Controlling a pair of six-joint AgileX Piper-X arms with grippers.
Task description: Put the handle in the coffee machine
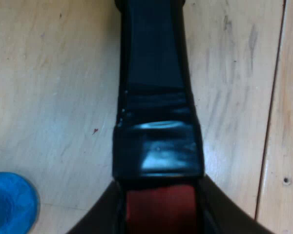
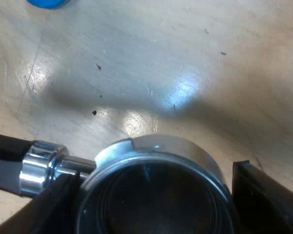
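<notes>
As the holder (image 2: 156, 161) hangs, the wooden table (image 2: 185, 92) gleams.

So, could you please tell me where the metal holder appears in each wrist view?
Left wrist view: the holder shows its dark handle over the wooden table, red end clamped in the left gripper.
Right wrist view: the holder shows its round metal basket at the right gripper, over the same table.
Shared landmark: the blue tamper on the table.
</notes>
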